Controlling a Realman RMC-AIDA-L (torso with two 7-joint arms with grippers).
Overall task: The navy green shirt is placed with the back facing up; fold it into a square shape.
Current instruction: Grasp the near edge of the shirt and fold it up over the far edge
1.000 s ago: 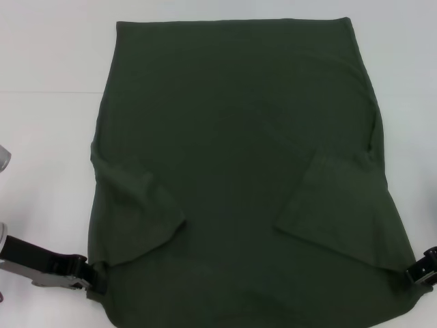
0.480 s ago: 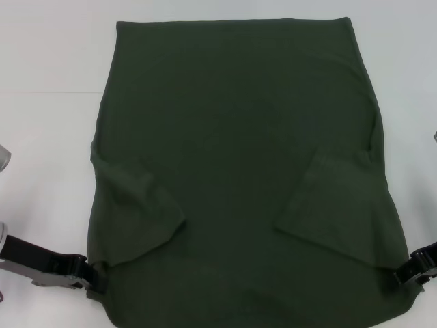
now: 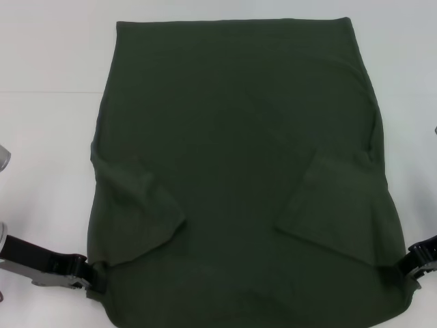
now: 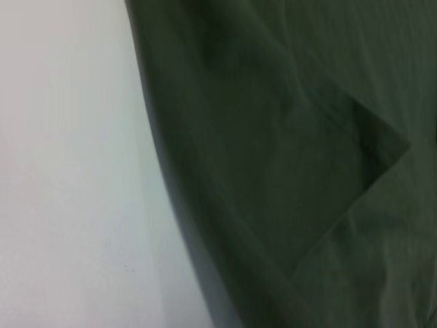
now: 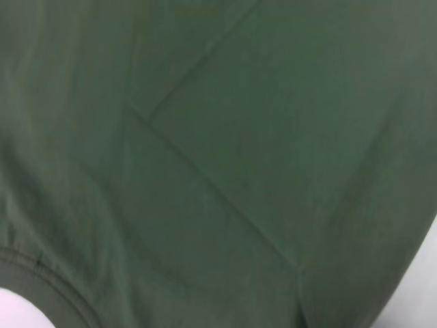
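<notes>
So the navy green shirt (image 3: 239,171) is lying flat on the white table (image 3: 48,137), collar end nearest you, hem at the far side, and both sleeves are already folded in over the body. That leaves the lengthwise fold, I'd say, and both arms are set up for it at the two near corners.

The left gripper (image 3: 91,277) comes in low from the left, angled down to the table, its tip right at the near-left corner of the cloth. The right gripper (image 3: 410,263) does the same from the right at the near-right corner. Honestly I can't tell whether either one has actually pinched the fabric or is only touching the edge. The fingertips get lost against the dark cloth, and the wrist views show just shirt and table.

Tips for doing it well:
- make sure each side has the whole layered edge, not only the top ply
- lift both corners evenly, or the fold line will run crooked
- carry them straight toward the far hem, keeping the cloth lightly taut between the arms
- watch that the tucked sleeves don't flop back out
</notes>
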